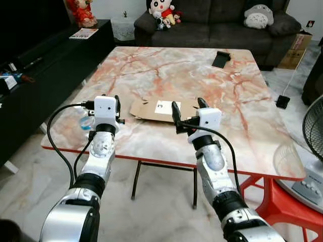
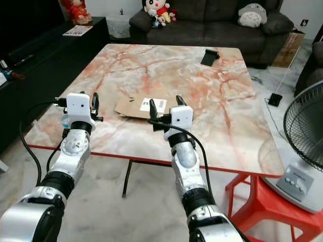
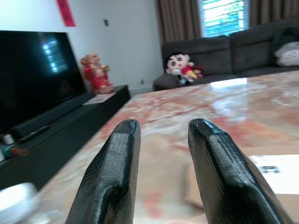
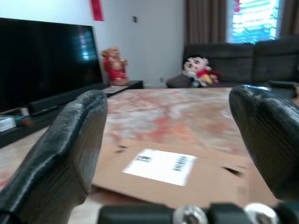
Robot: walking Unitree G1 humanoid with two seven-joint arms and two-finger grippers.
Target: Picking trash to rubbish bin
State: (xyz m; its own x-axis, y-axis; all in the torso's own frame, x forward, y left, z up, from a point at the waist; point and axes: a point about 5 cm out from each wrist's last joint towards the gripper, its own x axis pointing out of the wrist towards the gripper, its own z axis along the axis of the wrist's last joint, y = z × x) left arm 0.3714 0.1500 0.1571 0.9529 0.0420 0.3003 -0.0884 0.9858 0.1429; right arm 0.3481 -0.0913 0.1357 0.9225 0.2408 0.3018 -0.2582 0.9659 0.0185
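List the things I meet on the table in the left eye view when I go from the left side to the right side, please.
Left gripper → flattened cardboard piece → right gripper → black object near the far edge.

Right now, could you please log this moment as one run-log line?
left gripper: open, empty, near table edge | right gripper: open, at flattened cardboard | cardboard: flat on marble table

Marble-topped table [image 1: 151,65] with red frame, centre. Dark grey sofa [image 1: 217,25] behind, plush toys [image 1: 164,12] on it. Black TV console [image 1: 45,65] at left. Fan [image 1: 315,131] at right. Pale marble floor [image 1: 30,176].
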